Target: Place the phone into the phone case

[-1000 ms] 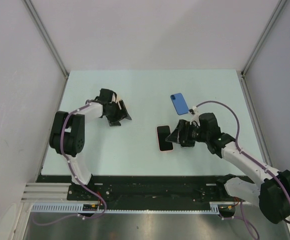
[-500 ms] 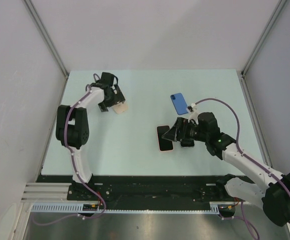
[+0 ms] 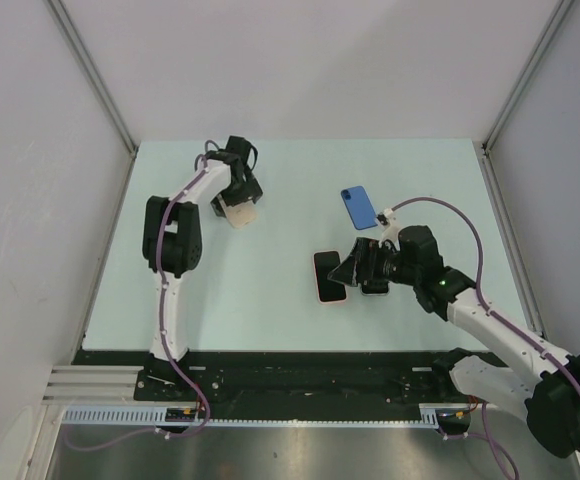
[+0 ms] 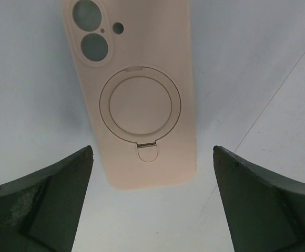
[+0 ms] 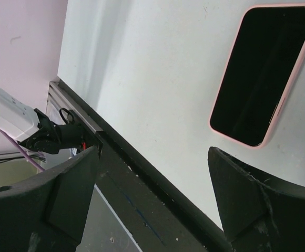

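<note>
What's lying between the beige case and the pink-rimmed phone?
Nothing: in the top view, only bare table separates the case from the phone.

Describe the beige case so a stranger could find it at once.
Go to the far-left part of the pale table, under the left tool. The case lies flat there, back up. It alone is beige with a round ring stand; the blue item and pink-rimmed phone lie off to the right.
</note>
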Controlling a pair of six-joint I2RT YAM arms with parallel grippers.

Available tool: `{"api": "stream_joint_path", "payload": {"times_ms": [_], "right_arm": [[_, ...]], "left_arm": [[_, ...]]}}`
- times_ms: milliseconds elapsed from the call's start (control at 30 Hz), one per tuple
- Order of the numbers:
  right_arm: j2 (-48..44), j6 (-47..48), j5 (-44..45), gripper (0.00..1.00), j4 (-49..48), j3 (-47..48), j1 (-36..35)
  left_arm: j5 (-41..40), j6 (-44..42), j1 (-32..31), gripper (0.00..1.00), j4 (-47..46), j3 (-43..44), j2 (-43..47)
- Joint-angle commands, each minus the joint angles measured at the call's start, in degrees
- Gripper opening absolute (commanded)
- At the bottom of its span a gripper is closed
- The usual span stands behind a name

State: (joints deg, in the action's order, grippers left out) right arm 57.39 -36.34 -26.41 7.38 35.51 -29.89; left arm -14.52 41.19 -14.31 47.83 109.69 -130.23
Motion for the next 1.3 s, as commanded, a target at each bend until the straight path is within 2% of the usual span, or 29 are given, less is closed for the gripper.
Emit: {"api": "stream_joint_path", "payload": {"times_ms": [0,200,333,500,567,633,767,867,1000,1133,1267], "right_arm": [[-2.3,2.4,-0.6,0.88,0.7,2.2,0.5],[-3.6,3.8,-1.1,0.89,1.9,2.3,2.2],[-4.7,4.3,-1.5,0.89,2.6,2.3,3.3],[-5.5,4.3,-1.9,0.89,3.5,2.3,3.9],[-5.4,4.3,-1.7,0.89,3.6,2.3,4.0],[-4.7,3.3,-2.2,0.89,3.4,2.3,4.2],[-2.9,0.9,-3.9,0.88,1.3,2.2,4.4],[-2.5,-0.5,-4.1,0.88,0.0,2.3,4.3],[-1.8,-1.9,-4.1,0.88,-1.7,2.3,4.7],[0.1,-5.8,-3.8,0.87,-6.3,2.3,4.8],[3.7,-10.6,-3.4,0.84,-12.5,2.2,4.0]], "left_arm": [[-3.3,3.3,-0.4,1.0,4.3,3.2,-1.9],[-4.4,3.9,-0.4,1.0,4.9,2.7,-3.0],[-2.4,3.5,-0.2,1.0,4.4,3.1,-4.5],[1.1,2.2,-0.1,0.89,2.7,1.7,-4.4],[2.8,1.5,-0.1,0.87,1.2,-1.7,-2.0],[4.9,0.8,0.0,0.86,-2.6,-7.5,0.8],[11.9,-0.4,0.3,0.73,-14.1,-20.4,8.4],[14.1,-1.7,0.6,0.7,-16.8,-26.5,12.8],[20.5,-3.2,0.4,0.68,-22.9,-38.0,19.9],[33.7,-3.2,-0.3,0.66,-33.5,-50.9,31.8],[42.0,-2.8,-2.1,0.66,-41.5,-60.6,39.9]]}}
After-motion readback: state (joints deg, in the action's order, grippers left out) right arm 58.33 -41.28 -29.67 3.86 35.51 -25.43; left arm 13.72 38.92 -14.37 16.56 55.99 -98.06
